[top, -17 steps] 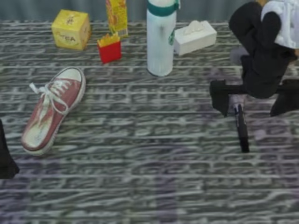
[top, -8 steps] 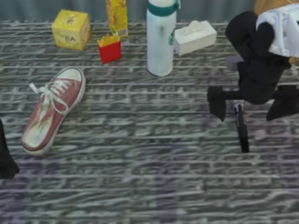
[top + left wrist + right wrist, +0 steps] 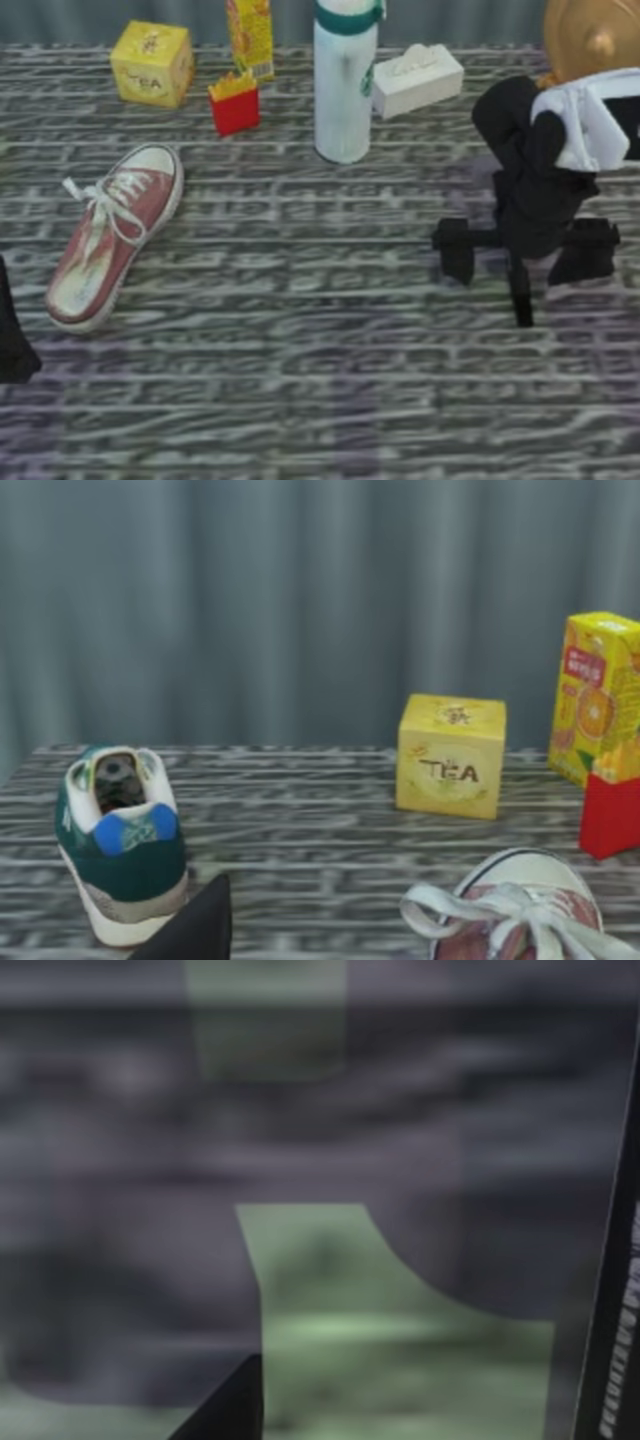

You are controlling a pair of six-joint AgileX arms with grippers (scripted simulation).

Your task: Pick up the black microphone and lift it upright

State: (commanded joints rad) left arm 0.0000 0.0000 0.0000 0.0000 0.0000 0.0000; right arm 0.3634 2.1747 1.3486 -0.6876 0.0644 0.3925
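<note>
The black microphone [image 3: 520, 297] lies on the table at the right, with only its dark handle showing, pointing toward the front edge. Its mesh head is hidden beneath my right arm. My right gripper [image 3: 520, 250] hangs over the head end and is open. Its two fingers [image 3: 456, 250] stand wide apart, one on each side of the microphone, and touch nothing. In the right wrist view there is blurred table, one dark fingertip [image 3: 232, 1408] and a dark shape with white marks along the right edge. My left gripper [image 3: 12, 345] stays parked at the table's left edge.
A red sneaker [image 3: 115, 235] lies at the left. Along the back stand a yellow tea box [image 3: 152, 63], a red fries carton [image 3: 234, 103], a juice carton [image 3: 250, 35], a tall white bottle [image 3: 345, 80] and a white tissue box [image 3: 418, 78]. A green sneaker [image 3: 120, 840] shows in the left wrist view.
My right gripper has shifted toward the table's front and now covers the microphone's head, its open fingers straddling the handle. The microphone and the left arm have not moved.
</note>
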